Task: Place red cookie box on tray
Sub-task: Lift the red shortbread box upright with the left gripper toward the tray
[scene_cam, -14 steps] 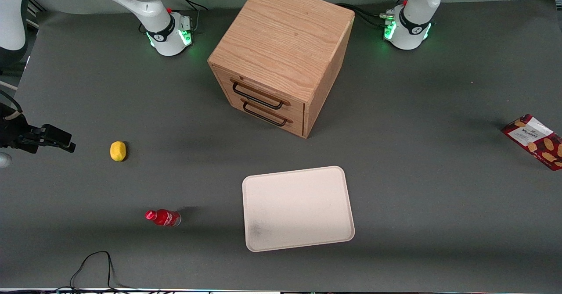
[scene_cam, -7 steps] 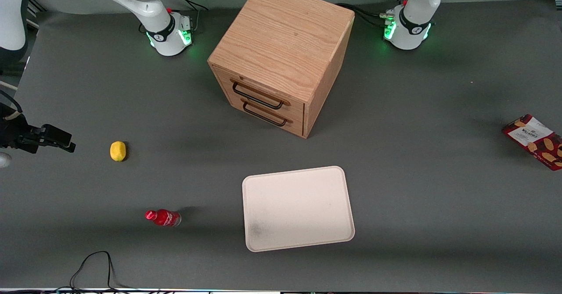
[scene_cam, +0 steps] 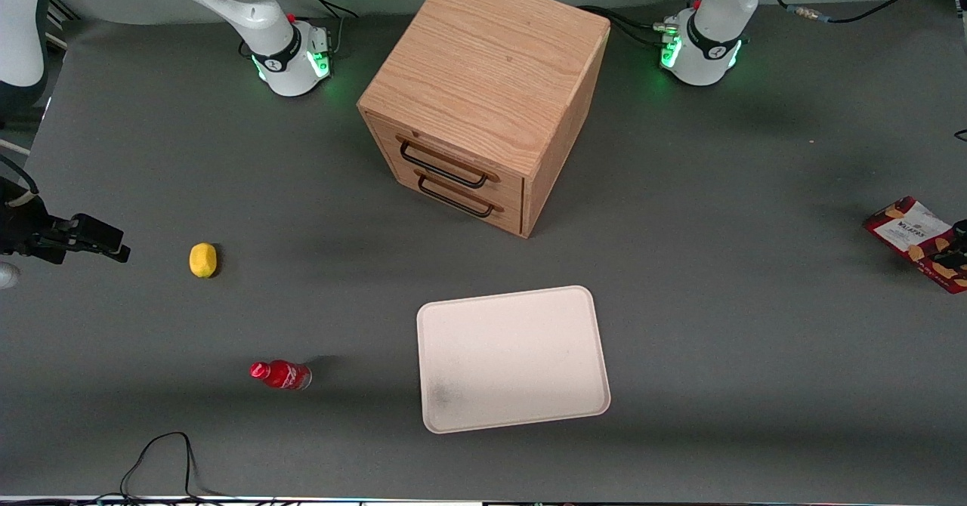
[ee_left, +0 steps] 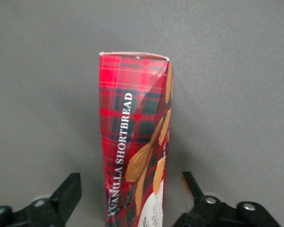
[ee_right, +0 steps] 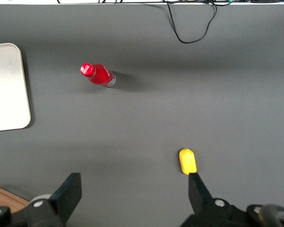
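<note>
The red cookie box (scene_cam: pixel 906 228) lies flat on the grey table at the working arm's end, at about the same distance from the front camera as the drawer fronts. My left gripper (scene_cam: pixel 958 248) has come down over the box's outer end and hides part of it. In the left wrist view the red cookie box (ee_left: pixel 135 142) runs between the fingers of my gripper (ee_left: pixel 130 182), which is open with a gap on each side. One black fingertip (ee_left: pixel 68 191) and the box are apart. The cream tray (scene_cam: pixel 514 359) lies nearer the front camera, mid-table.
A wooden two-drawer cabinet (scene_cam: pixel 483 98) stands mid-table, farther from the front camera than the tray. A small red bottle (scene_cam: pixel 281 374) and a yellow lemon (scene_cam: pixel 202 260) lie toward the parked arm's end. A black cable (scene_cam: pixel 162 461) loops at the front edge.
My left gripper has come into the front view at the working arm's end and now covers the box's outer end. The box and tray have not moved.
</note>
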`<state>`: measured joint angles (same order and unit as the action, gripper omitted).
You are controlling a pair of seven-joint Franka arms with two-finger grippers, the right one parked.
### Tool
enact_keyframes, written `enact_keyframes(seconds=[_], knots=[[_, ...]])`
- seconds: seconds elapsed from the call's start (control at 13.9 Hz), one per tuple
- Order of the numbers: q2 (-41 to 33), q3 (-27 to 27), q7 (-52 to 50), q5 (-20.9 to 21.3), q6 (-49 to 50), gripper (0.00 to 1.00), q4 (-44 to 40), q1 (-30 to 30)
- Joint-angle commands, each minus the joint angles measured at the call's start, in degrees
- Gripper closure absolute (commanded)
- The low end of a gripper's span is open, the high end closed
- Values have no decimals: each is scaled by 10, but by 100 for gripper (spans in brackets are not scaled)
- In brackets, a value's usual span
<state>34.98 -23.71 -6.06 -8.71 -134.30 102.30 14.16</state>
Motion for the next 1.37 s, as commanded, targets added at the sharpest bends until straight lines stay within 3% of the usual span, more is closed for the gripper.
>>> enact_keyframes(seconds=[0.0,0.43,0.51,0.65,1.01,1.3], knots=[[5,-1,26,-5,-3,100,-1,-1],[0,0,67,-4,5,100,-8,-7],[-15,2,97,-3,16,100,-10,-7],[-33,23,252,-6,83,100,-37,-20],[-89,71,243,-2,308,100,-157,-78],[-126,134,97,4,398,100,-230,-162]])
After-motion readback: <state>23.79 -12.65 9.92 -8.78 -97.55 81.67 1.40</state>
